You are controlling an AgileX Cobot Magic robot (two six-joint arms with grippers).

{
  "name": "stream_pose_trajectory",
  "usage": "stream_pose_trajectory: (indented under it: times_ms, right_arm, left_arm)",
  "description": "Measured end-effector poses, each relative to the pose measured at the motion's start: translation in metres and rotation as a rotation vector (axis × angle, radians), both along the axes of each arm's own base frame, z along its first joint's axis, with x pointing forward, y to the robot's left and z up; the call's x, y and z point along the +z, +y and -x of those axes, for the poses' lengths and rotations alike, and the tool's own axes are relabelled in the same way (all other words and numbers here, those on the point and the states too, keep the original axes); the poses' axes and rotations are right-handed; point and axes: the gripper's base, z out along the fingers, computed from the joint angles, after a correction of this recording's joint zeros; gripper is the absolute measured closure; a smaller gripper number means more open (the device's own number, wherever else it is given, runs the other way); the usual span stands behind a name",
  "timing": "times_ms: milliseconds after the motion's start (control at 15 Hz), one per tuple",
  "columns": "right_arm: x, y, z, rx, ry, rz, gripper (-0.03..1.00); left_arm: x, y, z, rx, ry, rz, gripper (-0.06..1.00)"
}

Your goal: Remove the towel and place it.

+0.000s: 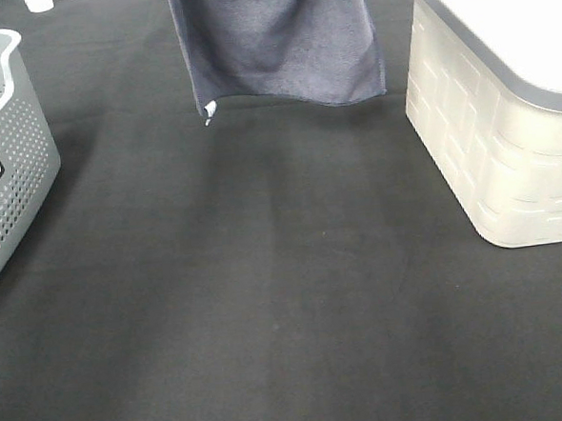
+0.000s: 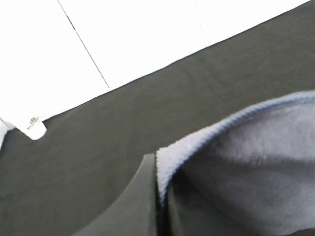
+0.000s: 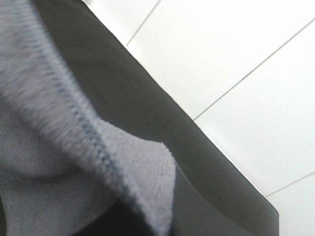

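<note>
The greyish-purple towel (image 1: 275, 39) hangs down at the top middle of the exterior high view, above the black tabletop (image 1: 287, 306). Its small white tag (image 1: 209, 110) dangles at the lower left corner. Both grippers are above the frame edge there. In the left wrist view my left gripper (image 2: 160, 199) is shut on the towel's edge (image 2: 246, 162), pinched between dark fingers (image 2: 133, 206). In the right wrist view the towel's hemmed corner (image 3: 98, 147) sticks out of my right gripper (image 3: 142, 221), which is shut on it.
A grey perforated basket (image 1: 1, 161) stands at the left edge. A cream bin with a white and grey lid (image 1: 505, 130) stands at the right. A small white container (image 2: 35, 128) stands at the table's far edge. White floor tiles lie beyond the table.
</note>
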Motion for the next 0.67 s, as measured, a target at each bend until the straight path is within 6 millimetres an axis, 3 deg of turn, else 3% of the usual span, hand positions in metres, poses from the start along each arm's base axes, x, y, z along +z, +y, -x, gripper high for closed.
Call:
stream_pose_trajectory:
  times_ms: [333,533,667]
  right_arm:
    - [-0.061,0.009,-0.026,-0.039,0.156,-0.089,0.96]
    - [-0.081,0.015,-0.018,-0.016,0.383,-0.153,0.96]
    - [-0.094,0.019,-0.003,0.034,0.607,-0.143,0.96]
  left_arm:
    - [-0.051,-0.007,-0.019,-0.003,0.092,-0.081,0.94]
    - [-0.089,-0.012,-0.008,0.06,0.383,-0.201,0.94]
    - [-0.1,-0.013,0.002,0.031,0.538,-0.223,0.94]
